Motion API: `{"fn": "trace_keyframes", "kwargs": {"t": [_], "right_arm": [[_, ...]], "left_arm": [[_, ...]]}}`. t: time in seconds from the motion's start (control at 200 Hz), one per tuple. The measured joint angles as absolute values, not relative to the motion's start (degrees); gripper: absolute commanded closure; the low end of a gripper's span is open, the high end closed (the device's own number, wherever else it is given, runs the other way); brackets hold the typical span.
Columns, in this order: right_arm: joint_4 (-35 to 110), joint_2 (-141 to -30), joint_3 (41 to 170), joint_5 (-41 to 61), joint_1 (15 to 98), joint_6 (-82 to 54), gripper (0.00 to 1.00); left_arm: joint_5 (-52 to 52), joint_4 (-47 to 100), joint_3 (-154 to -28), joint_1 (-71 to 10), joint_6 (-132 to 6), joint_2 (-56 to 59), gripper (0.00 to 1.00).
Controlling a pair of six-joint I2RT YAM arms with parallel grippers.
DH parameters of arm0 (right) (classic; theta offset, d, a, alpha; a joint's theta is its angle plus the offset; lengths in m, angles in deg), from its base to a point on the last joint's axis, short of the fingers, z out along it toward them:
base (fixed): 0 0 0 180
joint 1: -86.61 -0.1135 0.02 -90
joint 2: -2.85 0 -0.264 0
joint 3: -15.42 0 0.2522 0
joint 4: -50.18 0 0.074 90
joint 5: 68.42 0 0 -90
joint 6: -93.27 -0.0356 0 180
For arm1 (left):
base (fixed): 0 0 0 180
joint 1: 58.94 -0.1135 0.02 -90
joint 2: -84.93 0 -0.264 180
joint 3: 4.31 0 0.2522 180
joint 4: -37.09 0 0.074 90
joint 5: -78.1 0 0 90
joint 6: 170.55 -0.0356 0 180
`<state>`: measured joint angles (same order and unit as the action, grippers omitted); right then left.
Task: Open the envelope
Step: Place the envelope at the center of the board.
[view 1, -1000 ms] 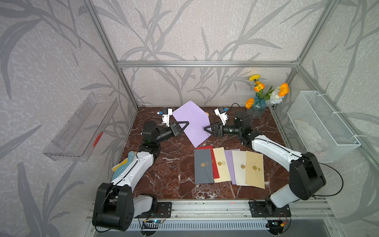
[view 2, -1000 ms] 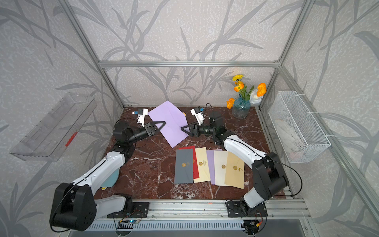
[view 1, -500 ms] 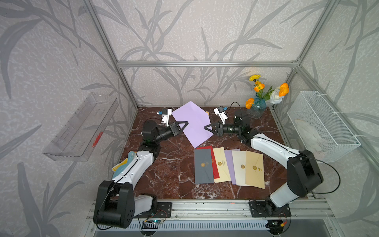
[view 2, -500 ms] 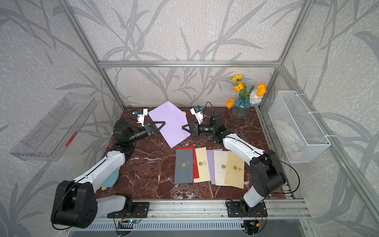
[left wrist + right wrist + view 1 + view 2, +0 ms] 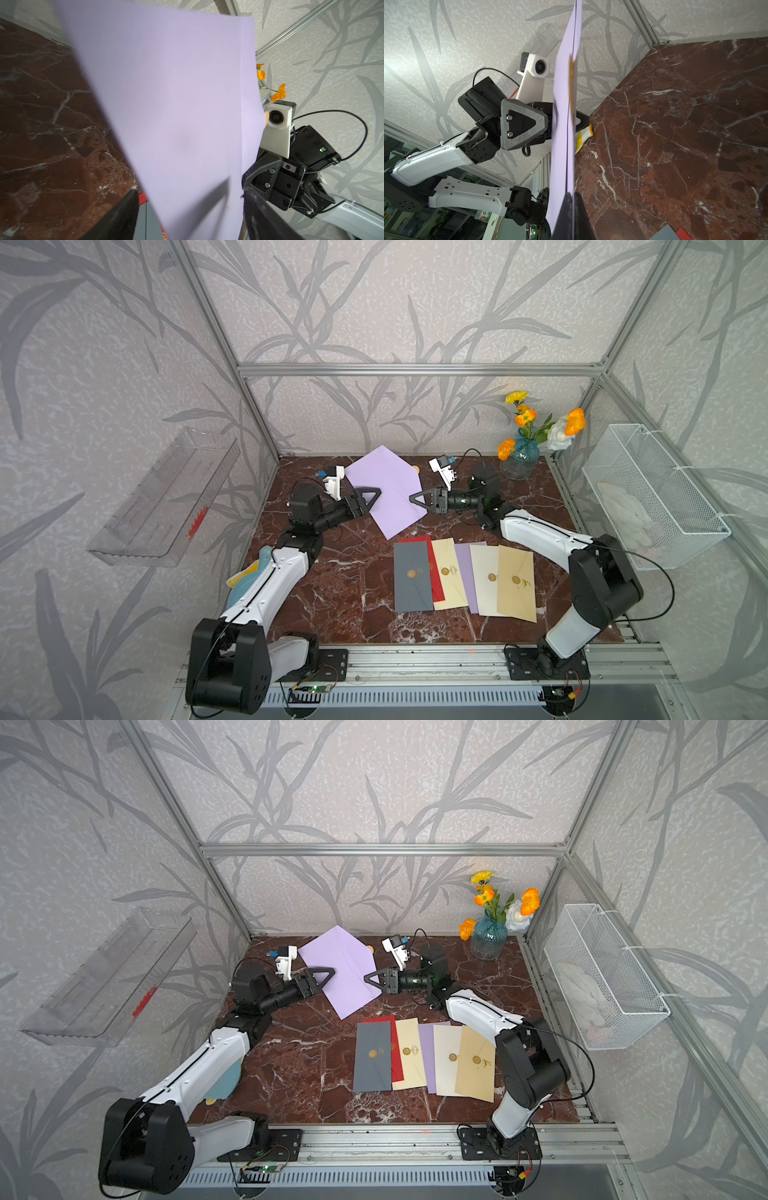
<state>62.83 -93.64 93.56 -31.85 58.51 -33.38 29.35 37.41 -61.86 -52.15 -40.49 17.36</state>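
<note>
Hanging between the two arms, the lilac envelope (image 5: 388, 489) (image 5: 343, 969) is lifted off the marble surface (image 5: 332, 593) toward the back middle of the cell, with one corner pointing down. Whether that low corner touches the surface cannot be told.

The right hand (image 5: 412, 498) (image 5: 367, 977) is pinched tight on the envelope's right edge. In the right wrist view its fingers (image 5: 578, 216) meet flat on the paper, and the sheet runs away from them edge-on. A gold seal (image 5: 572, 83) shows on the side of the envelope that faces the bare marble. In both top views the seal (image 5: 415, 468) (image 5: 369, 947) peeks out at the upper right edge.

The left hand (image 5: 369, 499) (image 5: 322, 977) is at the envelope's left edge with its jaws apart. In the left wrist view its fingers (image 5: 126, 216) stand wide, and the lilac sheet passes through the gap between them. The right wrist view shows one triangular finger (image 5: 521, 124) on the near side of the paper and the other behind it.

Nearer the front, a row of envelopes (image 5: 461, 576) lies flat and overlapping: grey, red, cream, lilac, ivory and tan. A vase of flowers (image 5: 524, 450) stands in the back right corner.
</note>
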Motion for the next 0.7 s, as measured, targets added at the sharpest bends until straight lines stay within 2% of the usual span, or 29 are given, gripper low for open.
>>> {"fn": "trace_keyframes", "kwargs": {"t": [0.205, 0.385, 0.7], "right_arm": [[64.58, -97.81, 97.25, -27.06, 58.4, -37.38, 1.0], [64.54, -104.32, 104.36, -18.82, 56.68, -40.66, 1.0], [66.26, -122.66, 120.57, -4.18, 48.48, -49.03, 1.0]], "left_arm": [[16.45, 30.18, -60.53, -52.15, -44.21, 26.78, 0.18], [7.08, 25.85, -59.0, -52.15, -46.13, 34.43, 0.16], [1.15, 21.35, -56.42, -52.15, -45.85, 38.76, 0.16]]}}
